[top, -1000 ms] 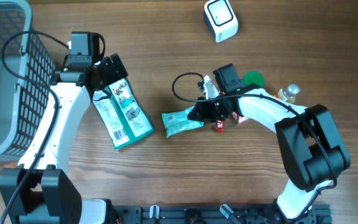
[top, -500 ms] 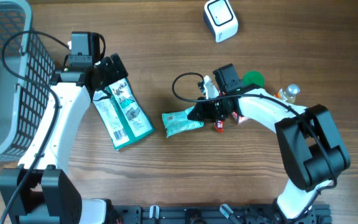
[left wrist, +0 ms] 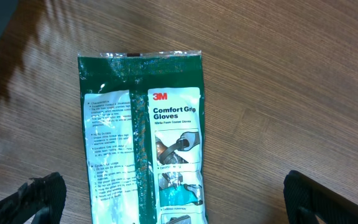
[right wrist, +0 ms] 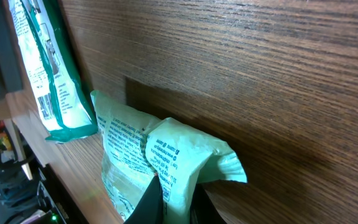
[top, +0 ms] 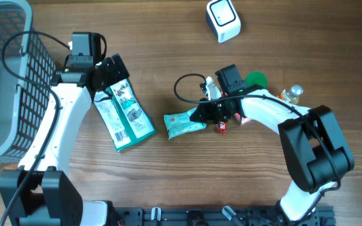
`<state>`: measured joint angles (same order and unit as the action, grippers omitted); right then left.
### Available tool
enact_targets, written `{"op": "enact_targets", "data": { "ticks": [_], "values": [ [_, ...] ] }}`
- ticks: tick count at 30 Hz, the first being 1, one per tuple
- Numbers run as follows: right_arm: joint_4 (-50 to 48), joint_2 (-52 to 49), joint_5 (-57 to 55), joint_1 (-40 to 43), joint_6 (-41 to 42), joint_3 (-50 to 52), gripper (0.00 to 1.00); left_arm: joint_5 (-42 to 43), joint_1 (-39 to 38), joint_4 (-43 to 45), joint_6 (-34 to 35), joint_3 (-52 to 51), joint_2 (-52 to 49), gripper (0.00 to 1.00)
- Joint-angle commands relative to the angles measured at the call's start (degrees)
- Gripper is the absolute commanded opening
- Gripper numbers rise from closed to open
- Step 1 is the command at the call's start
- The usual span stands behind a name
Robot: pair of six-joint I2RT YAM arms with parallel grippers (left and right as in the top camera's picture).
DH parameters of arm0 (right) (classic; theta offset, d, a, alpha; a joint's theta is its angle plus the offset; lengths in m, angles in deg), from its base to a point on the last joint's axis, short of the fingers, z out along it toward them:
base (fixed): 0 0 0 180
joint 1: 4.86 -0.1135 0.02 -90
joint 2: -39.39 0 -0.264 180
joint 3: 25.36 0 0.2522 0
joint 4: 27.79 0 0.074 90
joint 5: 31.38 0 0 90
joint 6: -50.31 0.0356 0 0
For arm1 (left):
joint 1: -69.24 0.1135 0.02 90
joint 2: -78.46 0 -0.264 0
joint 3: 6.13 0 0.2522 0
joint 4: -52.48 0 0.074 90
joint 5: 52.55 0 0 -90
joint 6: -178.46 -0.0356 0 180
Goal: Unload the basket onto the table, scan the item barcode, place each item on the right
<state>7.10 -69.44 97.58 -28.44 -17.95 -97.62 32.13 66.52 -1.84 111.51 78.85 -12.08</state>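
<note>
Overhead, pale green packet (top: pixel 180 124) sits pinched in right pincer (top: pixel 201 117)

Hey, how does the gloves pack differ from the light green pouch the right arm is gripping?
The gloves pack is dark green with a white label; the pouch is pale mint. The gloves pack is the bigger, longer one. It lies flat and ungripped under the open left pincer, while the pouch is crumpled, pinched at one end by the shut right pincer. Both are printed plastic packets.
</note>
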Motion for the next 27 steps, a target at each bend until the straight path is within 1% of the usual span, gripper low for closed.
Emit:
{"op": "enact_targets", "data": {
  "ticks": [1,2,4,9,12,14,18,27],
  "values": [
    [0.2,1.8,0.5,-0.4,-1.2,0.7,0.04,-1.0,0.1,0.0,-0.3,0.2,-0.1,1.00],
    [0.3,2.1,0.5,-0.3,-1.2,0.7,0.04,-1.0,0.1,0.0,-0.3,0.2,-0.1,1.00],
    [2.3,6.2,1.7,-0.1,-4.5,0.7,0.04,-1.0,0.1,0.0,-0.3,0.2,-0.1,1.00],
    [8.7,20.6,5.7,-0.1,-12.9,0.7,0.04,-1.0,0.1,0.0,-0.3,0.2,-0.1,1.00],
    [10.5,28.0,12.1,0.0,-13.7,0.7,0.04,-1.0,0.1,0.0,-0.3,0.2,-0.1,1.00],
    [11.1,30.9,14.6,0.0,-13.7,0.7,0.04,-1.0,0.1,0.0,-0.3,0.2,-0.1,1.00],
    [13.0,33.5,15.8,0.0,-13.6,0.7,0.04,-1.0,0.1,0.0,-0.3,0.2,-0.1,1.00],
    [14.4,33.5,16.6,0.0,-14.1,0.7,0.04,-1.0,0.1,0.0,-0.3,0.2,-0.1,1.00]
  ]
}}
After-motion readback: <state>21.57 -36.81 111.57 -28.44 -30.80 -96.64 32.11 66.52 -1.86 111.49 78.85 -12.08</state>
